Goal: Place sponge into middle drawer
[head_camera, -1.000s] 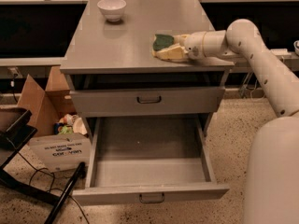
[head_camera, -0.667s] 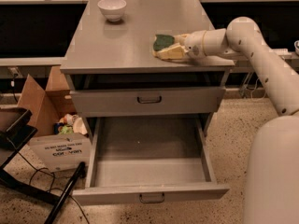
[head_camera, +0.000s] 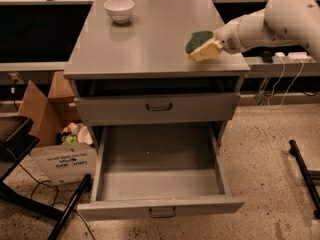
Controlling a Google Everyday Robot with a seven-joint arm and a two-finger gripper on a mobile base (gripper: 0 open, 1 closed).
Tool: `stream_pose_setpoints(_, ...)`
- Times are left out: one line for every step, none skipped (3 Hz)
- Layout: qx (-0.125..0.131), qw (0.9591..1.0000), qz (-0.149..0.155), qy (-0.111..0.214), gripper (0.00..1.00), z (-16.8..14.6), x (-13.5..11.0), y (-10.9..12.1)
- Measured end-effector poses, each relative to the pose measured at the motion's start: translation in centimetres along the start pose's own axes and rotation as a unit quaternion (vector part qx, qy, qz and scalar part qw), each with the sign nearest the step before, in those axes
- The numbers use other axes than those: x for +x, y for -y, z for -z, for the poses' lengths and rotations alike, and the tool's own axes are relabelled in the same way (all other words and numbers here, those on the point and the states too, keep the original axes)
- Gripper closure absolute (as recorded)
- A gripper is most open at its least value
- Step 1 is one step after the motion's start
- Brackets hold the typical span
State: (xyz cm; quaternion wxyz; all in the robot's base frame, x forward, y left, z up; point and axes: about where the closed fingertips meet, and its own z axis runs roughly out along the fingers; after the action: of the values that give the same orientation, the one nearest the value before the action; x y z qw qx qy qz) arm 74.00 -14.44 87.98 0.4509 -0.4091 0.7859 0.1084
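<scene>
Speckled flooring (head_camera: 270,154) surrounds a grey cabinet whose flat top (head_camera: 150,44) carries a white bowl (head_camera: 119,9) at its far left corner. At the right side of that top, the gripper (head_camera: 216,42) comes in from the right on a white arm (head_camera: 270,19). It looks clamped on the sponge (head_camera: 201,44), which sits tilted at its tip with the dark green layer facing up and left and the pale yellow foam below. Whether the sponge's low edge touches the cabinet top or hangs just above it I cannot tell.

Below, the upper drawer (head_camera: 159,106) is closed, 1 dark loop handle at its centre. The middle drawer (head_camera: 160,184) is pulled well out toward the near side, its grey floor bare and its own handle (head_camera: 162,212) on the near face. A cardboard box (head_camera: 55,134) with clutter stands on the floor to the left of the cabinet.

By my reading the grasp is made and the carry is the step in hand; the drawer needs no further opening. The next move calls for bringing the sponge near and left, past the cabinet top's front edge, then down over the open drawer floor. It should clear the upper drawer's face, and the release should come only once the sponge is low inside the drawer walls.
</scene>
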Motion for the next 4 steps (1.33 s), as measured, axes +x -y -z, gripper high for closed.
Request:
stream_pose_setpoints(0.085, 0.9962, 0.012, 0.018, 1.00, 8.1, -2.3, -1.1)
stream_pose_setpoints(0.150, 0.9866, 0.029, 0.057, 1.00, 15.9, -5.4, -5.5)
stream_pose_setpoints(0.176, 0.9821, 0.001, 0.069, 1.00, 19.8, -4.1, -10.9)
stream_pose_setpoints(0.182, 0.9814, -0.059, 0.019, 1.00, 20.9, 6.1, -14.0)
